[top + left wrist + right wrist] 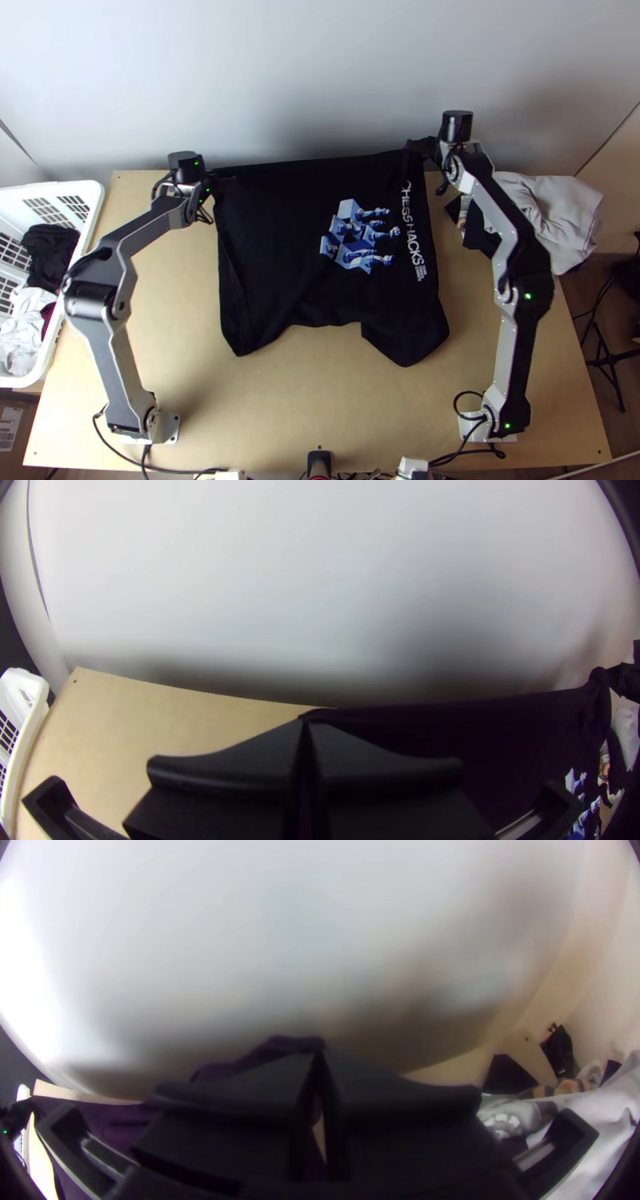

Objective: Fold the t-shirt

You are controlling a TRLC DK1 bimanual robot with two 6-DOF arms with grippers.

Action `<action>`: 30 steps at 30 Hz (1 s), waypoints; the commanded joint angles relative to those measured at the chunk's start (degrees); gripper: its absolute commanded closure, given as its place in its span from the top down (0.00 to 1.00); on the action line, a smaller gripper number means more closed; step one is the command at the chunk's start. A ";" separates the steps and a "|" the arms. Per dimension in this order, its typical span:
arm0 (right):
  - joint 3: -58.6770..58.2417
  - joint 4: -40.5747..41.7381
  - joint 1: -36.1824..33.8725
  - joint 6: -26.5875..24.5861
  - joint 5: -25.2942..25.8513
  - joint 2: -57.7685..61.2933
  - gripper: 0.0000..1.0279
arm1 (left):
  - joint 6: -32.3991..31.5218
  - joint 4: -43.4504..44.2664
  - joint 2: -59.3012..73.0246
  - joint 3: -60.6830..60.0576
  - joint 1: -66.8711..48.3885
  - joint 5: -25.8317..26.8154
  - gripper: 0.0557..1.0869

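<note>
Black t-shirt [280, 240] spread, long axis 9-to-3 o'clock, print [414, 228] top toward 3. Left gripper [212, 177] pinching 11 o'clock corner, right gripper [421, 147] 1 o'clock. Basket [94, 210], 9 o'clock: dark cloth [50, 244], white cloth [22, 340].

My links [112, 352] silver-grey, joints [528, 282] black, green lights [527, 296] dotted along. Black cable [468, 393] loops by pale base plate [170, 428]. Left claw [211, 178] black, fingers [227, 773] wide.
</note>
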 commanded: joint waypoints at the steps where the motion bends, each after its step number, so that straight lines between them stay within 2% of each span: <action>1: 9.53 -1.75 -0.29 0.07 -0.10 8.96 0.03 | 0.18 0.13 9.59 9.03 -0.46 -0.07 0.04; 10: 14.98 -1.84 -0.64 -0.02 -0.01 14.50 0.03 | 0.44 -3.47 18.64 22.30 -0.20 -0.42 0.04; 24: 14.28 -2.11 -0.29 0.07 -0.10 14.67 0.03 | 0.62 -4.88 19.52 22.74 -0.28 -0.59 0.04; 30: 12.78 -5.01 -0.12 1.12 -0.10 13.35 0.03 | 0.00 -7.43 17.23 20.54 -0.20 -0.59 0.04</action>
